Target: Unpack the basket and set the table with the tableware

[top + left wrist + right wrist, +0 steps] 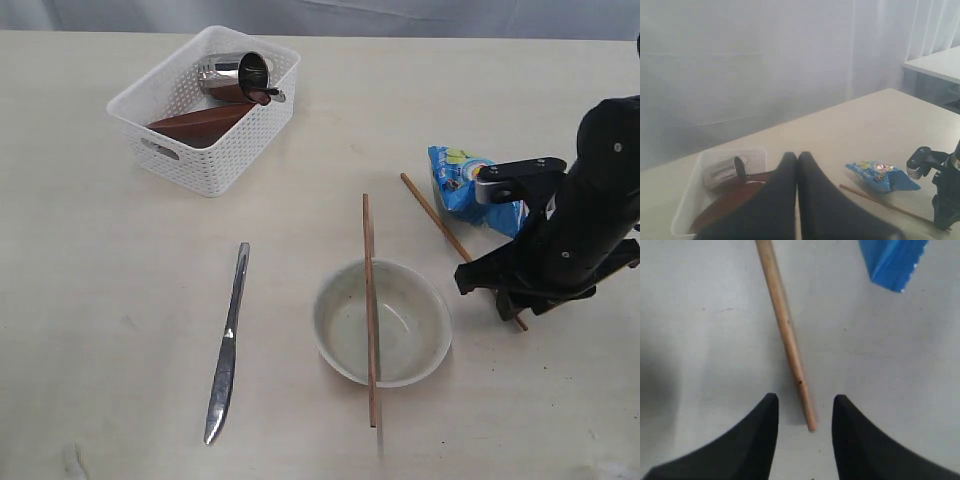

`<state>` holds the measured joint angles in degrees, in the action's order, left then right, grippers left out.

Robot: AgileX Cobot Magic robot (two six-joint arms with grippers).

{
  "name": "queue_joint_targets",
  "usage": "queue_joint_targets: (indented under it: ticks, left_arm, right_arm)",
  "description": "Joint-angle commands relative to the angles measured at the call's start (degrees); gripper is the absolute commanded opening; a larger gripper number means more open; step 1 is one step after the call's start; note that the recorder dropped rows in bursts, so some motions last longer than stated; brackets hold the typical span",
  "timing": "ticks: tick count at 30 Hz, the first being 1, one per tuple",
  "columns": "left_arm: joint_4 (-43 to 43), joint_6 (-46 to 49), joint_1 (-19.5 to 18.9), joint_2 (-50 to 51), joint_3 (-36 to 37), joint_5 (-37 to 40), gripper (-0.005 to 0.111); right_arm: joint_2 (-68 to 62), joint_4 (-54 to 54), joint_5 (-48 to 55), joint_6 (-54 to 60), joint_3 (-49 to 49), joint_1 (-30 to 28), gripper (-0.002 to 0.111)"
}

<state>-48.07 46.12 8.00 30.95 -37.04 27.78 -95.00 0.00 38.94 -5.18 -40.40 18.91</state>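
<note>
Basket [215, 162], white, perforated walls, slot handle: far left on table [100, 300], upright. Contents: steel cup [236, 74] lying on its side at the far end, mouth toward the right; brown saucer [200, 122] tilted along the near side, reaching toward the cup.

Knife [227, 345], steel: flat on table, near left, well apart from basket, blade end nearest, handle pointing far.

Bowl [418, 335], cream, round: upright, near centre, right of knife.

First chopstick [367, 240], wooden: laid across bowl rim, running near to far, both ends overhanging.

Second chopstick [432, 213], wooden: flat on table right of bowl, slanting from far left to near right, middle hidden under the arm in the exterior view.

Snack bag [462, 185], blue, crinkly: on table just beside second chopstick, on its right.

Right arm [590, 220], black: at right edge of scene, folded forward and down, wrist pointing at tabletop. Right gripper [805, 399]: low over table, fingers [757, 440] partly spread, standing either side of second chopstick's end, a gap on each side; nothing gripped.

Left gripper [797, 156]: raised above table, basket and snack bag in sight beyond fingertips, fingers pressed together, nothing between them.
</note>
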Motion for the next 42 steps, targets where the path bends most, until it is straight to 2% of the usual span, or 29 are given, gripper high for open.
queue_joint_targets:
  ticks: [1, 15, 17, 18, 20, 21, 30, 37, 42]
  left_arm:
    - [-0.3, -0.5, 0.0, -0.3, 0.2, -0.5, 0.0]
    - [-0.3, -0.3, 0.0, -0.3, 0.2, -1.4, 0.0]
    - [-0.3, -0.1, 0.0, -0.3, 0.2, -2.1, 0.0]
    - [-0.3, -0.1, 0.0, -0.3, 0.2, -2.5, 0.0]
    - [-0.3, -0.1, 0.0, -0.3, 0.2, -2.5, 0.0]
    - [-0.3, -0.1, 0.0, -0.3, 0.2, -2.5, 0.0]
    - [-0.3, 0.0, 0.0, -0.3, 0.2, -2.5, 0.0]
    - [-0.3, 0.0, 0.0, -0.3, 0.2, -2.5, 0.0]
    - [-0.3, 0.0, 0.0, -0.3, 0.2, -2.5, 0.0]
  right_arm:
    - [-3.1, -0.4, -1.1, 0.5, -2.2, 0.1, 0.036]
    - [-7.1, -1.5, -0.3, 0.9, -4.1, 0.1, 0.035]
    - [-7.1, -1.5, -0.2, 0.7, -4.1, 0.1, 0.027]
    - [-7.1, -1.5, 0.4, 0.7, -4.1, 0.1, 0.016]
    - [-7.1, -1.5, 1.2, 0.7, -4.1, 0.1, 0.001]
    - [-7.1, -1.5, 1.3, 0.7, -4.1, 0.1, 0.0]
    - [-0.8, 1.9, 5.5, 1.8, -4.1, 2.6, 0.0]
    - [7.5, 10.4, 10.9, 1.9, -4.1, 3.3, 0.0]
    - [11.9, 12.4, 12.2, -4.2, -3.1, 6.3, 0.0]
